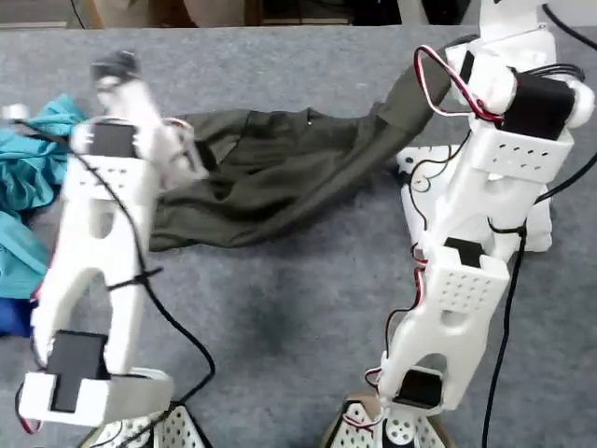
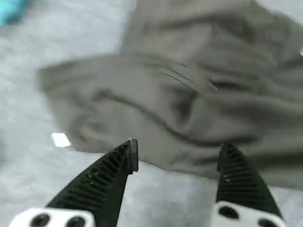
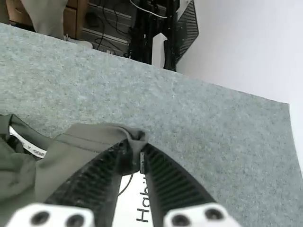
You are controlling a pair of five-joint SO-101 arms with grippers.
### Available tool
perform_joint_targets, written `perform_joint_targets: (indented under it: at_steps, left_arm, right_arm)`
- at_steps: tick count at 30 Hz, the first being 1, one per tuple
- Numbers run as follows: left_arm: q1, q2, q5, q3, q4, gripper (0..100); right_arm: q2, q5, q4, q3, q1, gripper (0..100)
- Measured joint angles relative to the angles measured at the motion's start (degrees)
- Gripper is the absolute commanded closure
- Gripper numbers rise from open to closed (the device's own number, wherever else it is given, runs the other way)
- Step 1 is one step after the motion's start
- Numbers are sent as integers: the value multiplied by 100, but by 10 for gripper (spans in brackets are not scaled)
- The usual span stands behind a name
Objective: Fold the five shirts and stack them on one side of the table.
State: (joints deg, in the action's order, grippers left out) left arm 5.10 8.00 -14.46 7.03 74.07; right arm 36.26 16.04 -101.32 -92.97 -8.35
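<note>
In the high view an olive shirt (image 1: 270,177) lies unfolded across the upper middle of the worktop (image 1: 280,317), with what look like teal shirts (image 1: 28,187) crumpled at the left edge, so I judge the folding and the stacking still unfinished. In the left wrist view the left jaws gape wide and empty over the olive cloth. In the right wrist view, bottom centre, the right jaws pinch its edge.

Matt cloth shirt (image 1: 280,177) on rough felt table (image 1: 280,317)
</note>
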Motion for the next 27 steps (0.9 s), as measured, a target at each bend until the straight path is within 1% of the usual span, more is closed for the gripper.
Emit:
perform_joint_targets:
  at_steps: [3, 5, 8, 10, 12, 14, 16, 18, 20, 22, 27]
  left_arm:
    - [730, -158, -527, 598, -923, 729]
    - [1011, -440, -1002, 905, -1644, 729]
    - [985, -1143, -1574, 967, -2505, 733]
    - [923, -1776, -1811, 800, -2708, 748]
    - [818, -2479, -1943, 457, -2760, 811]
    - [747, -3112, -1943, -44, -2576, 895]
    - [765, -3508, -1749, -695, -2119, 991]
    - [844, -3815, -1468, -1389, -1547, 972]
    - [976, -3991, -1248, -1916, -923, 981]
    - [1055, -4026, -1169, -2277, -325, 981]
    - [1099, -3719, -1134, -2945, 695, 981]
  right_arm:
    - [0, 0, 0, 220, 53, 996]
    - [0, 0, 0, 369, 44, 996]
    - [0, 0, 0, 536, 35, 996]
    - [0, 0, 0, 580, 35, 996]
    - [0, 0, 0, 598, 35, 996]
    - [0, 0, 0, 598, 35, 996]
    - [0, 0, 0, 598, 35, 996]
    - [0, 0, 0, 598, 35, 996]
    - [0, 0, 0, 598, 35, 996]
    - [0, 0, 0, 598, 35, 996]
    - [0, 0, 0, 853, 35, 996]
